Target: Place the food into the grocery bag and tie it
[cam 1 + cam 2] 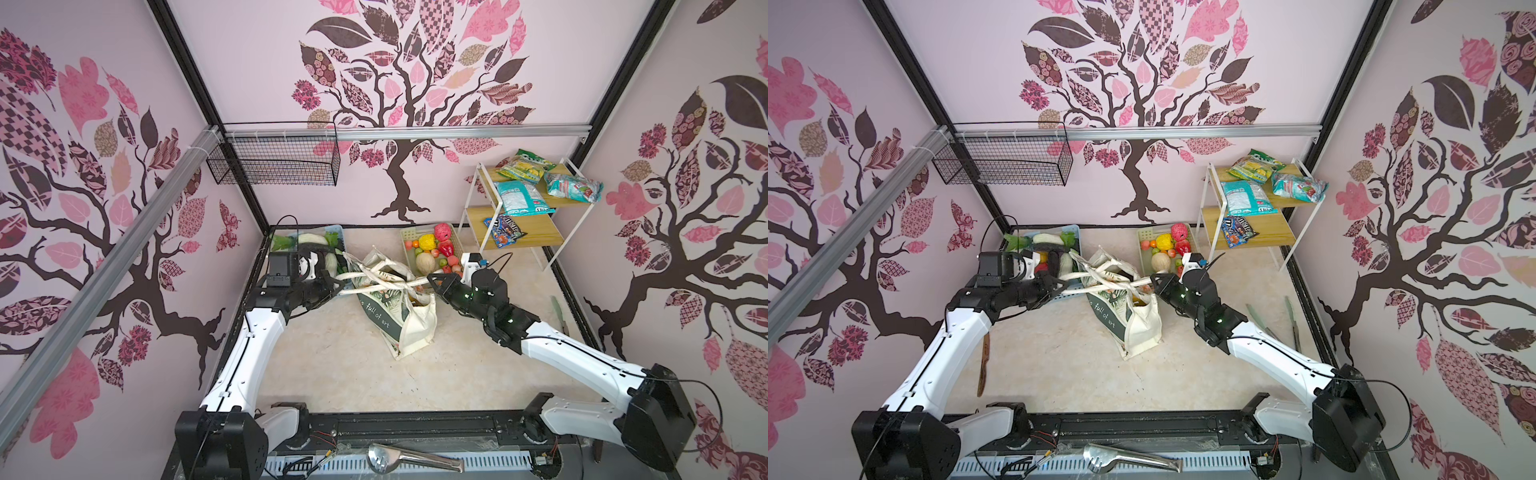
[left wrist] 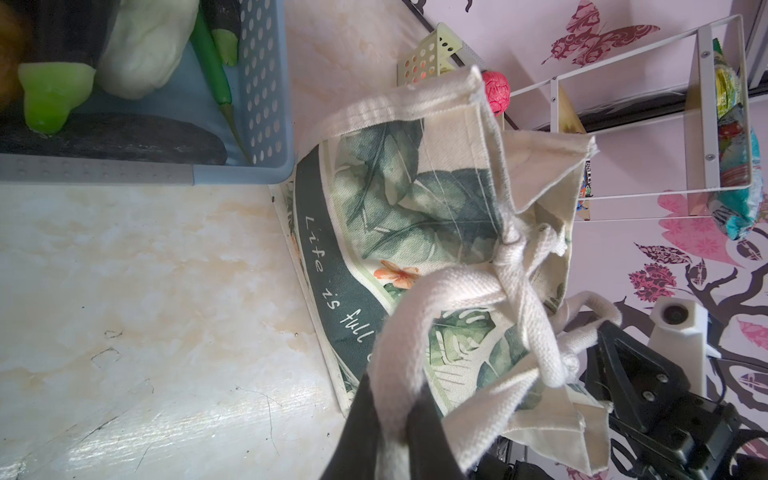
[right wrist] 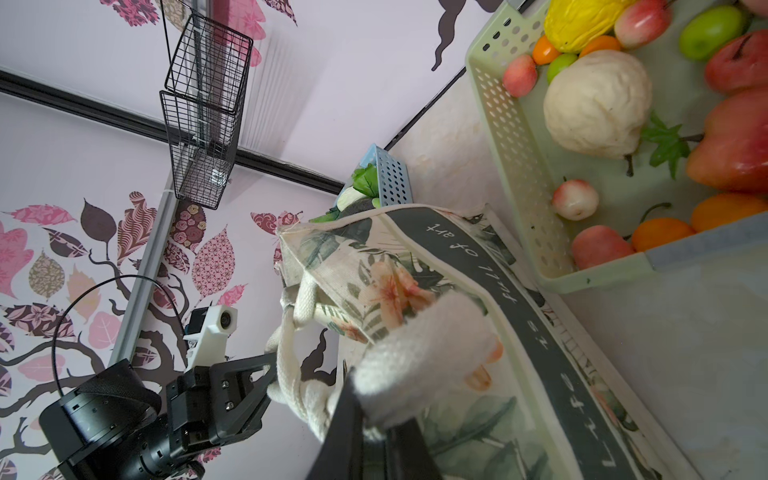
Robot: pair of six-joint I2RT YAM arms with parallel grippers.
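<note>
Both top views: the boxy cream canvas grocery bag with a leaf print and a dark green lettered band (image 1: 409, 328) (image 1: 1142, 328) stands upright near the middle of the marbled cream tabletop (image 1: 332, 374). It sits between a blue perforated plastic basket of toy vegetables (image 1: 338, 232) and a pale green perforated plastic basket of toy fruit (image 1: 409, 233), just beside the blue basket's corner. Yellow and orange plastic toy food (image 1: 417, 300) shows inside the bag's open mouth. The bag's cream woven strap handles (image 1: 382, 277) are crossed and looped over each other above the mouth and drawn out to either side. The left gripper (image 1: 338, 286) (image 2: 395, 419) is clenched on the strap handles' left end. The right gripper (image 1: 430, 277) (image 3: 374, 419) is clenched on their right end. Wrist views: webbing passes between each pair of dark fingers. A white wire-frame shelf with wooden boards (image 1: 523, 232) stands at the far right and carries flat printed snack packets (image 1: 521, 197).
</note>
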